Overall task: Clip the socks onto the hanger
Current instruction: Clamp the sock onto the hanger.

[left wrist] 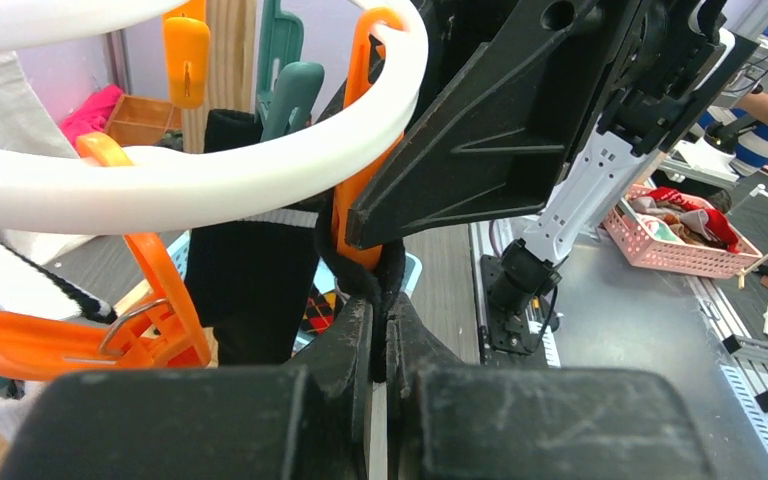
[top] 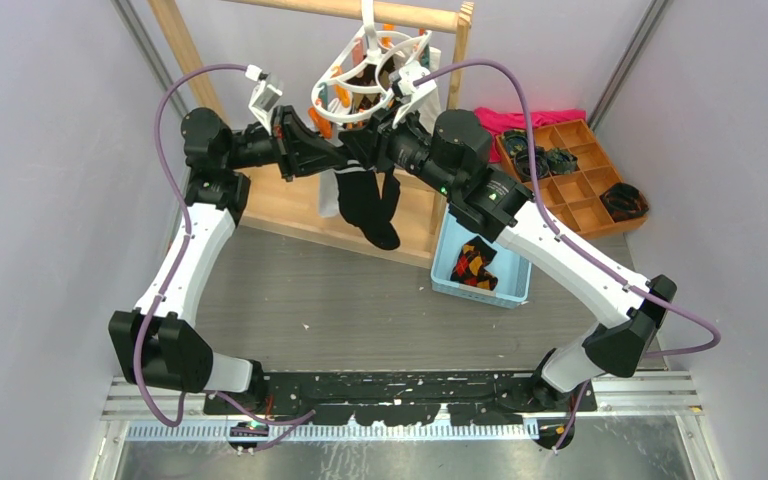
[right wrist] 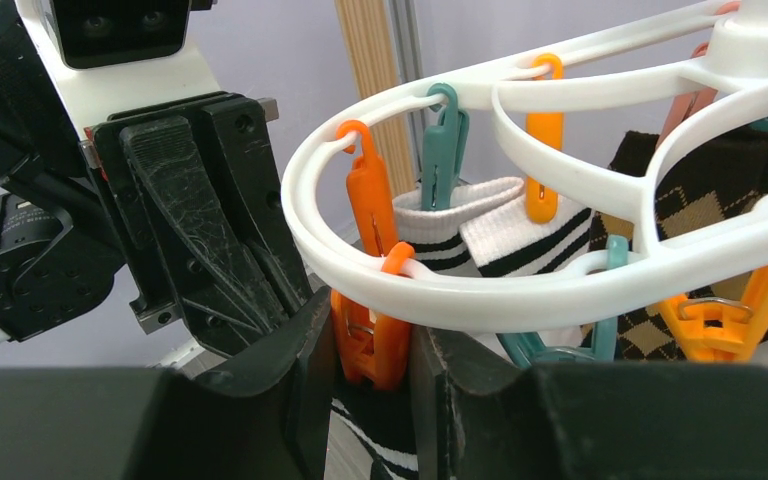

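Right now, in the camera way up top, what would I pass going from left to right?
left arm → black socks hanging down → blue basket → wooden tray with little boxes

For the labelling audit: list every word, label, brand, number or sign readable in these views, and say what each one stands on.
None: no readable text in any view.
The hanger, the orange clip, the socks and the blue bin show no lettering.
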Controlling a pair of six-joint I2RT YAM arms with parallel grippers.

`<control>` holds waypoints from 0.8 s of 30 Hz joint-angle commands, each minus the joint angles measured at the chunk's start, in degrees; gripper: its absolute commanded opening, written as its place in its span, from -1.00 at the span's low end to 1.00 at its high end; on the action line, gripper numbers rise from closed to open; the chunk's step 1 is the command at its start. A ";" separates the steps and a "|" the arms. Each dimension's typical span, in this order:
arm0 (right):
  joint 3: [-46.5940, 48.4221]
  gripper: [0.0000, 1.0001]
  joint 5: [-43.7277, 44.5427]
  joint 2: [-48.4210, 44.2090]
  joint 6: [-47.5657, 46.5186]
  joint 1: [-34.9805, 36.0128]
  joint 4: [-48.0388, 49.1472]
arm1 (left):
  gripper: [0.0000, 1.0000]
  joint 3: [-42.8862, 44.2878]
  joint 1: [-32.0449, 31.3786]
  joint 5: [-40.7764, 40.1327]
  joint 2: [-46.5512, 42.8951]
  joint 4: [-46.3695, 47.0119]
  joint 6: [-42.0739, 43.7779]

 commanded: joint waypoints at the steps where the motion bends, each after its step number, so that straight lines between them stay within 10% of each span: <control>1: 1.67 -0.79 -1.20 -2.10 0.85 -0.03 2.05 | -0.99 -0.09 0.32 2.50 -0.77 0.06 1.65; 10: 2.51 -0.79 -2.14 -2.00 2.31 -0.12 2.13 | -0.99 1.59 0.28 2.61 -1.08 -16.87 17.23; 24: 0.75 -0.79 -4.19 -2.75 2.70 -0.14 2.06 | -0.99 3.27 0.32 3.89 0.74 -7.60 6.82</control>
